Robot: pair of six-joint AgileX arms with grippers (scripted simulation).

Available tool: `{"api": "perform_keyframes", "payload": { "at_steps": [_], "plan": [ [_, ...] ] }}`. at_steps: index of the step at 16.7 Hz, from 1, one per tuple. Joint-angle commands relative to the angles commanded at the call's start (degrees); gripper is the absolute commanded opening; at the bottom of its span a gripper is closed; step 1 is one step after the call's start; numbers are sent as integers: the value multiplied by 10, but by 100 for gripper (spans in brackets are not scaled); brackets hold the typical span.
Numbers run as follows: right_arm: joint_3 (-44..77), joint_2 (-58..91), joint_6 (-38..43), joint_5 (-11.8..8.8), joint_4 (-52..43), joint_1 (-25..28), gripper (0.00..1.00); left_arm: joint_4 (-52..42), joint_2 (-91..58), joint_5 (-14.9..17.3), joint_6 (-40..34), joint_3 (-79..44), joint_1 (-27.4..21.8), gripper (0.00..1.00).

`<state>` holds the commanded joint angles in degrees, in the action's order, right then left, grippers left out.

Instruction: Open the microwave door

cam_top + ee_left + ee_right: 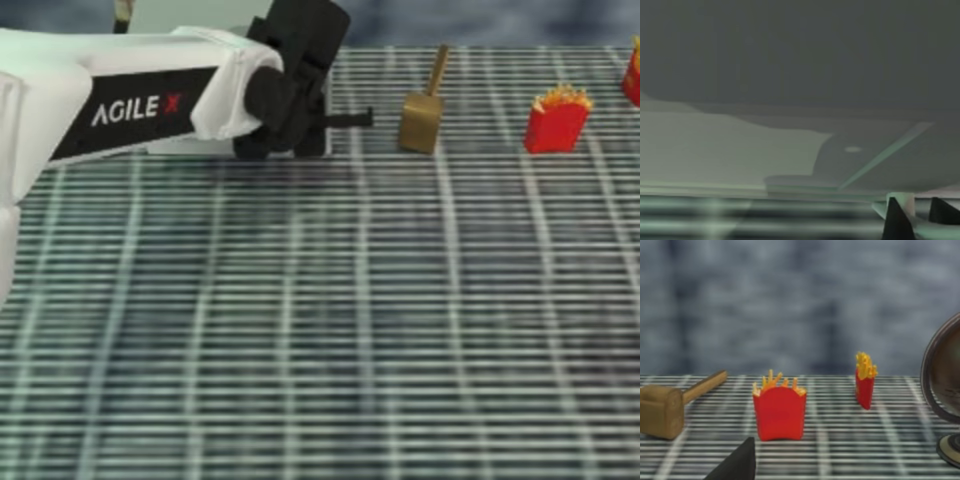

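Left arm [120,95]: nearest the top camera; white, reaching from the table's left edge toward the far left corner.
Left gripper [362,118]: dark, pointing right at the microwave's front right corner; two dark fingertips [896,220] show low in the left wrist view; open or closed cannot be told.
Microwave [190,15]: at the table's far left, mostly hidden under the left arm in the top view; only a pale slab of its top shows past the arm.
Door [730,150]: a pale panel fills the left wrist view at close range, part lit and part in shadow; whether it stands open or shut cannot be told.
Mallet [424,108]: brown, just right of the left gripper and apart from it; head toward the camera, handle pointing to the far edge.
Fries [556,120]: red carton, upright, right of the mallet and well apart from it.
Second fries [632,72]: red carton at the right edge, farther back than the first.
Globe [946,385]: dark, on a stand, seen only in the right wrist view, beside the second fries.
Right gripper: outside the top view; one dark tip [737,464] shows in the right wrist view, facing the fries; finger state cannot be told.
Table [320,330]: striped grey surface, bearing all items.
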<state>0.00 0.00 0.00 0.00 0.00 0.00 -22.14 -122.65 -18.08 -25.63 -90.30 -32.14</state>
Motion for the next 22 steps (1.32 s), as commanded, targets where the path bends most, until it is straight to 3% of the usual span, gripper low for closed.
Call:
{"api": "perform_keyframes", "payload": {
  "at_steps": [5,22],
  "plan": [
    [0,0,0,0,0,0,100,22,26,-14,-10,36,2,0],
    [0,0,0,0,0,0,100,22,26,-14,-10,36,2,0]
  ]
}}
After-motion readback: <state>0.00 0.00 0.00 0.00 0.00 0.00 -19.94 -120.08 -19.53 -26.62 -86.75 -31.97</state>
